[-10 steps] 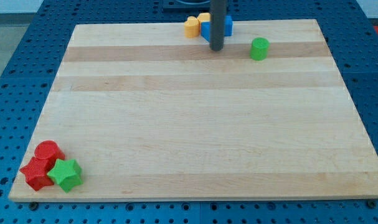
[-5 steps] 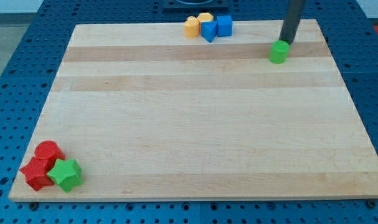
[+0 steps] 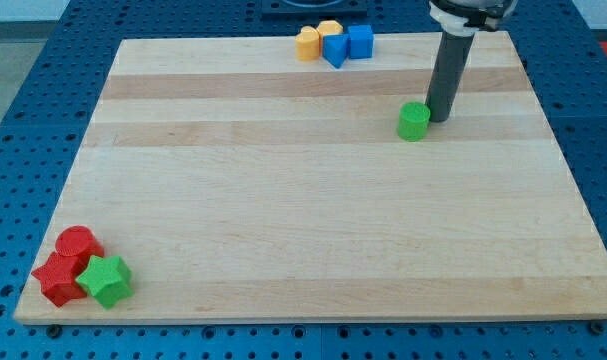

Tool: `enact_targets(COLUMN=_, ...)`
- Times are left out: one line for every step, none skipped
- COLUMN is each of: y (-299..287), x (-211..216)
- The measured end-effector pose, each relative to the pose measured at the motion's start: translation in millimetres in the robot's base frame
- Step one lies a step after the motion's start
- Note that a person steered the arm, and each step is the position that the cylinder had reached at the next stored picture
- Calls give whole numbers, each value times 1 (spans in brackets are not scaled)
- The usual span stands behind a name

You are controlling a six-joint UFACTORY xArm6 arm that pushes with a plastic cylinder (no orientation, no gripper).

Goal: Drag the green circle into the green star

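Note:
The green circle [image 3: 414, 121] stands on the wooden board's upper right part. My tip [image 3: 440, 119] is right beside it, on its right and slightly above, touching or nearly touching it. The dark rod rises from there toward the view's top. The green star [image 3: 107, 281] lies far away at the board's bottom left corner, touching the red blocks.
A red circle [image 3: 77, 245] and a red star [image 3: 56, 279] sit against the green star at the bottom left. Two orange blocks [image 3: 308, 43] [image 3: 330, 29] and two blue blocks [image 3: 335, 50] [image 3: 360, 41] cluster at the board's top edge, left of the rod.
My tip swung from the blue blocks to the green circle's upper right, then came down and left. The green circle first shifted right, and has now slid down and left.

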State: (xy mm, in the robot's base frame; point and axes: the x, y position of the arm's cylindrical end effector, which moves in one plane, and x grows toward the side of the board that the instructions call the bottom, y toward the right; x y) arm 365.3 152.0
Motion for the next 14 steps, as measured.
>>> enact_targets(y=-35, x=13)
enact_targets(y=-70, x=31)
enact_targets(y=-105, x=45)
enact_targets(y=-134, x=65)
enact_targets(y=-158, x=95)
enact_targets(y=-165, x=125)
enact_targets(y=-174, x=152)
enact_targets(y=-201, x=164)
enact_targets(y=-233, x=164)
enact_targets(y=-248, x=159)
enact_targets(y=-249, x=141)
enact_targets(y=-256, x=130)
enact_targets(y=-274, x=156)
enact_targets(y=-288, x=169)
